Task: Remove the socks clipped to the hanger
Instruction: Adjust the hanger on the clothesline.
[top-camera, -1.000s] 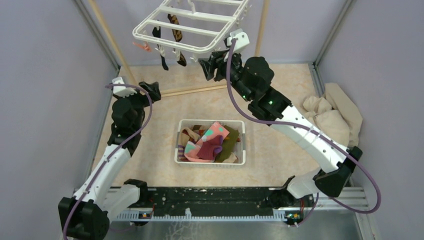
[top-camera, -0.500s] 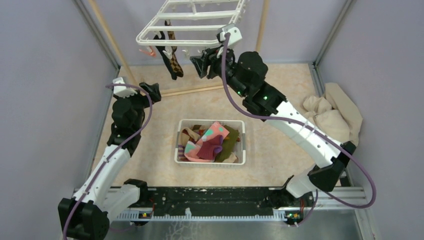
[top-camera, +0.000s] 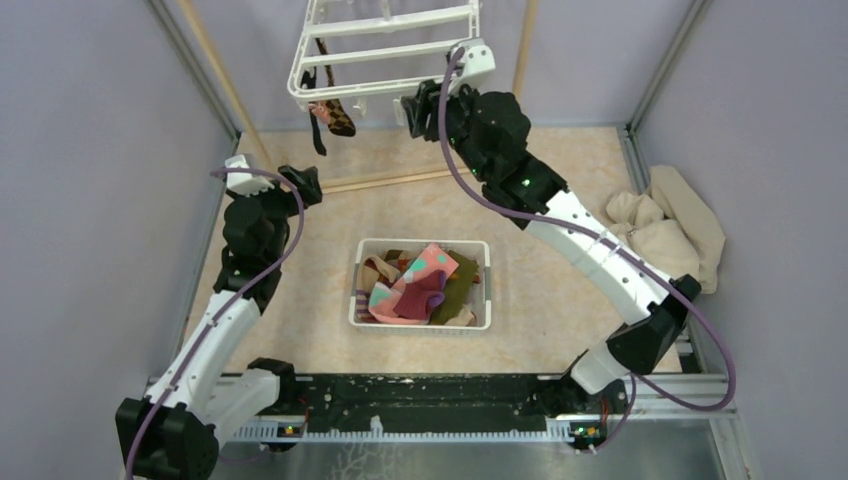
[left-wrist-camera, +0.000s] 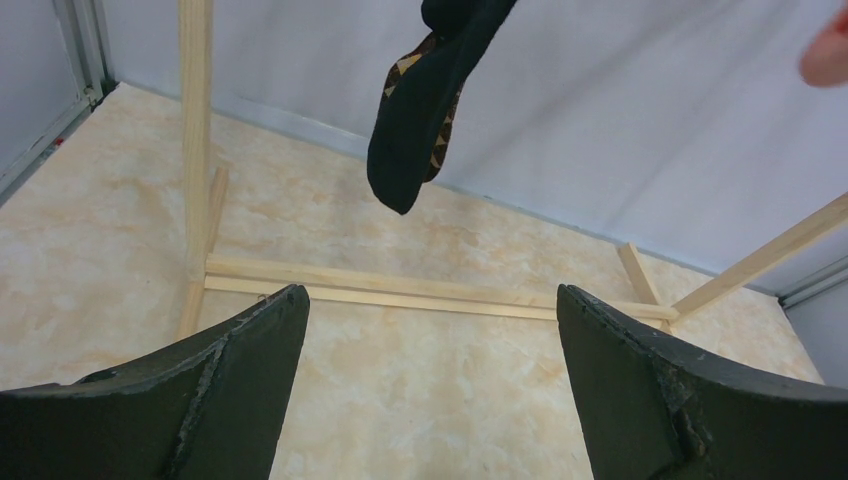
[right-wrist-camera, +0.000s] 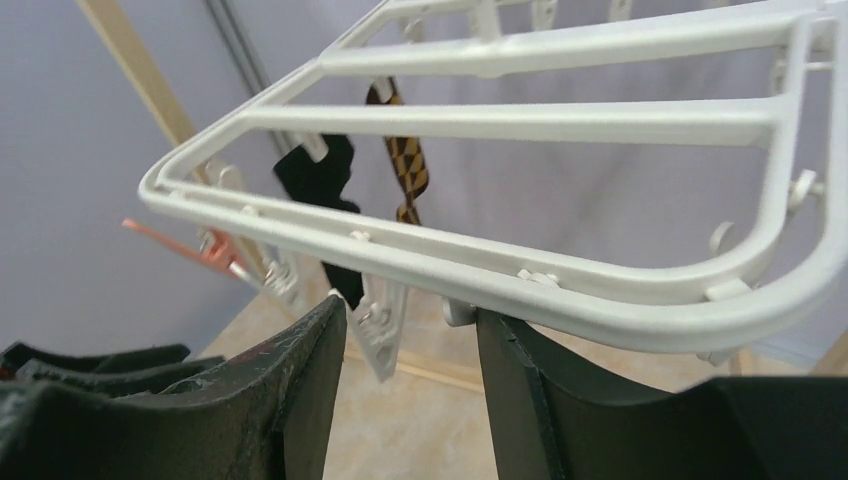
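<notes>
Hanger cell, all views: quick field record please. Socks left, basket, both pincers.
hanger: white frame, hanging tilted at the back
still clipped: black sock, brown argyle sock, side by side
basket: white, on the floor, holds loose socks
left pincer: open, empty, facing the hanging socks, apart from them
right pincer: open, just under the hanger's near rim, gripping nothing visible

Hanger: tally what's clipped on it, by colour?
On the white plastic rectangular hanger:
black sock: 1
brown argyle sock: 1
salmon-pink clip (part of the hanger, not counted)
Total: 2
</notes>
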